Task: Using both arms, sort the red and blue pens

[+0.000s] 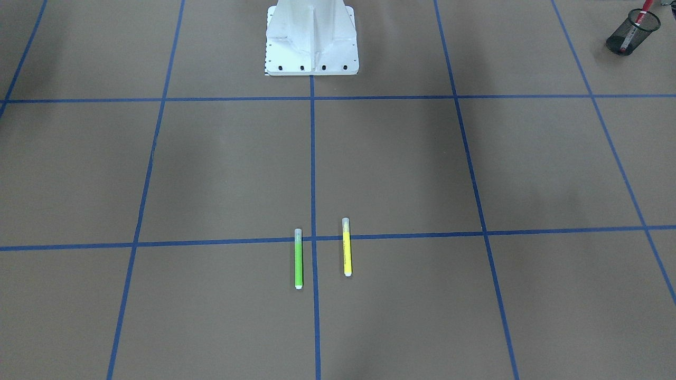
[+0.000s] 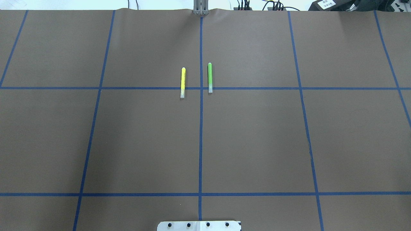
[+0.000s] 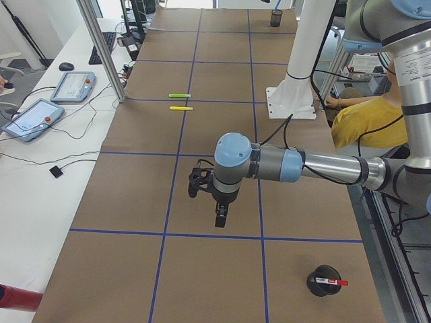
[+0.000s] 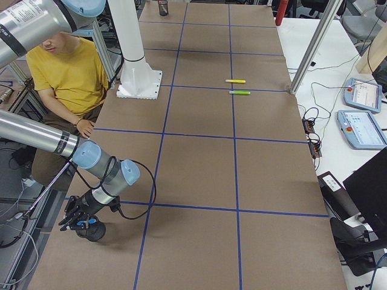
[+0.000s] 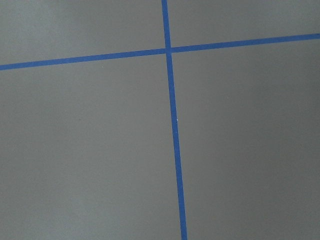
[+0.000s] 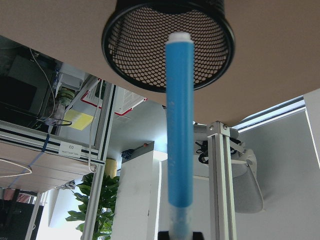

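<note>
In the right wrist view the blue pen [image 6: 180, 125] hangs upright, held at its cap end by my right gripper [image 6: 180, 234], white end at the mouth of a black mesh cup [image 6: 125, 65]. The exterior right view shows that gripper [image 4: 78, 222] just over the cup [image 4: 95, 232] at the table's near corner. The red pen [image 1: 636, 24] stands in another mesh cup [image 1: 623, 42] at the opposite end. My left gripper [image 3: 219, 219] hovers above bare table, away from that cup [image 3: 316, 282]; I cannot tell whether it is open or shut.
A green marker [image 2: 210, 77] and a yellow marker [image 2: 182, 81] lie side by side on the blue tape line at mid-table. The white pedestal [image 1: 311, 37] stands at the robot's side. A person in a yellow shirt [image 4: 66, 66] sits beside the table.
</note>
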`<state>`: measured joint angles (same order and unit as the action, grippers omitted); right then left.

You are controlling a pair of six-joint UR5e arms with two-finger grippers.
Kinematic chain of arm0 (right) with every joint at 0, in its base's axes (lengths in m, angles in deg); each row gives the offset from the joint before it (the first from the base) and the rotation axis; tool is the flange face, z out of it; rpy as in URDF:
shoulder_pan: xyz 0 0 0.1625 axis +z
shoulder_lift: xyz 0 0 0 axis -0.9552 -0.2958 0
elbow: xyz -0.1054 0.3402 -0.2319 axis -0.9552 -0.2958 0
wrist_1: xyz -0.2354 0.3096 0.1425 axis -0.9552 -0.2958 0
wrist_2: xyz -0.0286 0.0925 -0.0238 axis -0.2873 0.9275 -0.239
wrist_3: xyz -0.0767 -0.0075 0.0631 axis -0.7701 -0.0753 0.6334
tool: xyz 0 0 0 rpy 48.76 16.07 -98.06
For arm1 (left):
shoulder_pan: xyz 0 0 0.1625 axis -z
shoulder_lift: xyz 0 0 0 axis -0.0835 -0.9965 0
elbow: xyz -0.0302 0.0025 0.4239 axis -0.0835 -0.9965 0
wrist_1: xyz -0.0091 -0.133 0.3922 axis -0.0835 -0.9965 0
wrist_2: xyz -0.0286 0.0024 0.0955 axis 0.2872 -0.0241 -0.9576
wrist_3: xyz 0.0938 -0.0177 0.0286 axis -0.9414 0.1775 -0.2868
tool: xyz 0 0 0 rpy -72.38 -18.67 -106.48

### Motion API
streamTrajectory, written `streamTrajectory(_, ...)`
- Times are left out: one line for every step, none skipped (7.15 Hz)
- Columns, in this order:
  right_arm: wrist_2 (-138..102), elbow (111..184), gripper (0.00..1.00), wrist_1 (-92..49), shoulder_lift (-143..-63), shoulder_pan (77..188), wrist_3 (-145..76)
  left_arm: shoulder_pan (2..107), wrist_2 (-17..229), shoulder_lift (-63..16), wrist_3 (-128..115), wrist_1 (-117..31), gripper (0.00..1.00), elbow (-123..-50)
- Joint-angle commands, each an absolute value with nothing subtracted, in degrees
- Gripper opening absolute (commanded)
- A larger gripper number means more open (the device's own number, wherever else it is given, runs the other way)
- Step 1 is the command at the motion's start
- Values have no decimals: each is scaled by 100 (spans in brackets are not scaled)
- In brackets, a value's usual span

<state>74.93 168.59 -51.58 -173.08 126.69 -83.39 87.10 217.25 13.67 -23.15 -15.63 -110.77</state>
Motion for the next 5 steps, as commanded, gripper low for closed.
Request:
streamTrajectory(7521, 16829, 0, -5166, -17308, 12667, -8347, 8706, 21725, 1367, -2315, -1563, 100, -11076)
streamTrajectory(7521, 16829, 0, -5167, -17308, 12667, -8347, 8706, 21725, 1367, -2315, -1563, 100, -11076)
streamTrajectory(7521, 16829, 0, -5167, -17308, 12676, -8347, 8706, 21725, 1367, -2315, -1563, 100, -11076)
streamTrajectory(7521, 16829, 10, -5158, -17325, 12676, -8347, 8706, 21725, 1367, -2315, -1563, 100, -11076)
streamTrajectory(7521, 16829, 71, -5158, -17343, 12676, -8347, 8706, 21725, 1367, -2315, -1563, 100, -11076)
